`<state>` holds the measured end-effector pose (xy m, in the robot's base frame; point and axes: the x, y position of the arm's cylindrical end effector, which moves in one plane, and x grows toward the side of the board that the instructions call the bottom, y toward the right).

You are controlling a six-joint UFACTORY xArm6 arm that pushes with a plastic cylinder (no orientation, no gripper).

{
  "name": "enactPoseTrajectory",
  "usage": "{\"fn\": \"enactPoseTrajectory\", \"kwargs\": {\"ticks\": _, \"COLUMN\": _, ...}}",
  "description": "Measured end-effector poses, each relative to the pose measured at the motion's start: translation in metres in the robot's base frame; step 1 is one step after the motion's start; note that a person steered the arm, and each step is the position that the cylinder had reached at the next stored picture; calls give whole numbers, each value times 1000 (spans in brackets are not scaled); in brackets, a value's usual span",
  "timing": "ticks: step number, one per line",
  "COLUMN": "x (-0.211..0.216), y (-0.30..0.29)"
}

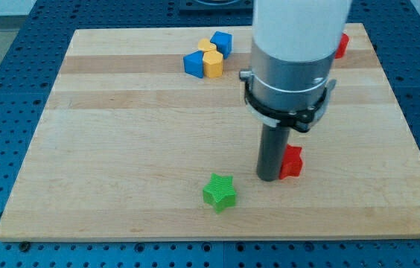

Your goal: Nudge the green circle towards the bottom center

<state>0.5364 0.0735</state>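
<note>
No green circle shows in the camera view; the wide arm body hides part of the board at the top right. My tip [268,177] rests on the board right of centre. It touches the left side of a small red block [293,161]. A green star [220,192] lies to the lower left of the tip, a short gap away, near the board's bottom edge.
Near the top centre stand a blue block [193,64], a blue cube [222,42] and two yellow blocks [212,64] [207,47], bunched together. A red block [341,46] peeks out behind the arm at the top right. The wooden board [121,149] ends at a blue perforated table.
</note>
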Motion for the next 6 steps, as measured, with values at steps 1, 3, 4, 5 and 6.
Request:
{"fn": "enactPoseTrajectory", "kwargs": {"ticks": 1, "x": -26, "y": 23}}
{"fn": "enactPoseTrajectory", "kwargs": {"ticks": 3, "x": -95, "y": 59}}
{"fn": "enactPoseTrajectory", "kwargs": {"ticks": 4, "x": -97, "y": 59}}
{"fn": "enactPoseTrajectory", "kwargs": {"ticks": 5, "x": -91, "y": 61}}
{"fn": "enactPoseTrajectory", "kwargs": {"ticks": 6, "x": -120, "y": 90}}
